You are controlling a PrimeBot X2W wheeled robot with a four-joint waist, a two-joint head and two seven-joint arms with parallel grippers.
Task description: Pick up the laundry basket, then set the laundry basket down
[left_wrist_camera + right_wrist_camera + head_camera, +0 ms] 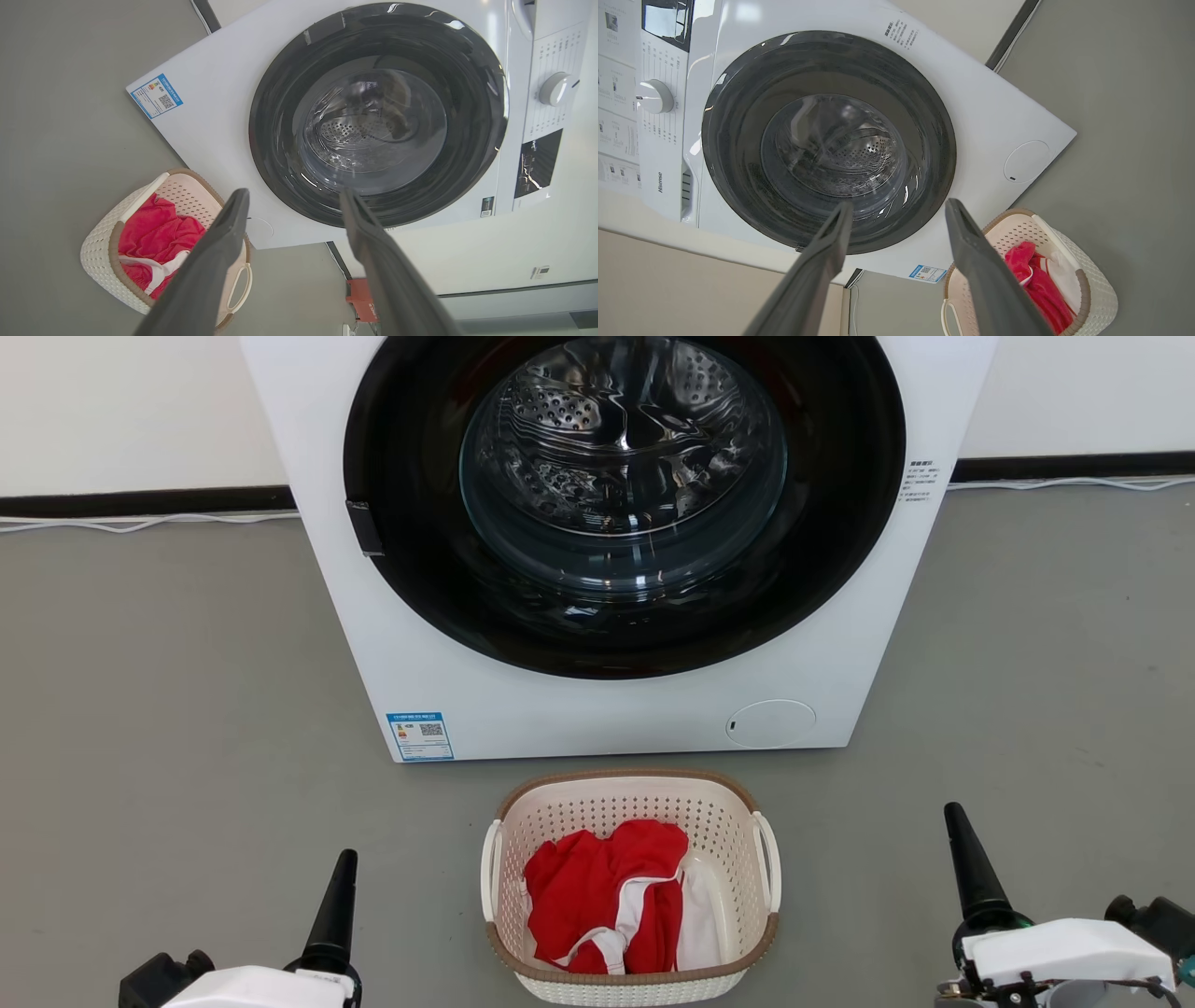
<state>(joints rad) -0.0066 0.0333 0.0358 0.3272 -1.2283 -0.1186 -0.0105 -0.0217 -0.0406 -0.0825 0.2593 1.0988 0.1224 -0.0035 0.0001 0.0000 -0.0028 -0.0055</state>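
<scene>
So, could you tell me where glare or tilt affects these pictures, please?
Head view: soft even light, sharp; reflections streak the round glass door of the big white washing machine. Left wrist view: picture rolled sideways, white glints on the door's dark ring. Right wrist view: rolled likewise, glare on the black display panel.

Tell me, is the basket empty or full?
Partly full: crumpled red and white clothes lie inside the laundry basket, with its upper walls still bare.
</scene>
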